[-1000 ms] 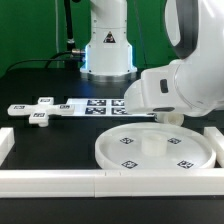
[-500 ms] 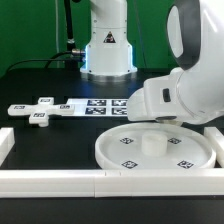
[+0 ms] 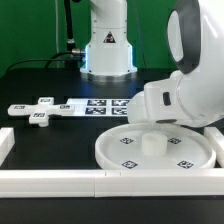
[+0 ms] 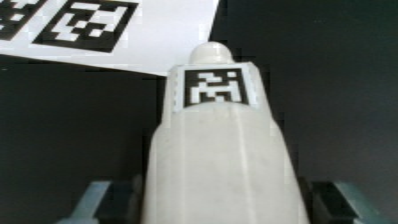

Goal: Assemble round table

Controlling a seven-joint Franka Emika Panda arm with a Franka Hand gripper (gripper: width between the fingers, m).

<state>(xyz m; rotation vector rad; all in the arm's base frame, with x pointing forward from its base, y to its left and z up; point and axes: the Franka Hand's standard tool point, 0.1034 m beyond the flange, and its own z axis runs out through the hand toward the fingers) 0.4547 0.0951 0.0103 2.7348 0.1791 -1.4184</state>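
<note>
The large rimmed round disc (image 3: 150,150) lies flat on the black table, with a short raised hub (image 3: 150,143) at its middle. The cross-shaped four-arm piece (image 3: 38,108) lies at the exterior view's left. In the wrist view my gripper (image 4: 221,202) is closing around the white cylinder post (image 4: 217,130). A dark finger (image 4: 107,200) shows on each side of the post, and its tagged end points away from the wrist. In the exterior view my arm's white hand (image 3: 175,100) hangs over the disc's far right rim and hides the gripper and the post.
The marker board (image 3: 100,105) lies behind the disc and also shows in the wrist view (image 4: 80,25). White border rails run along the front (image 3: 60,181) and the left (image 3: 4,140). The arm's base (image 3: 108,50) stands at the back.
The arm's hand has moved a little lower over the disc. The disc and the cross piece have not moved.
</note>
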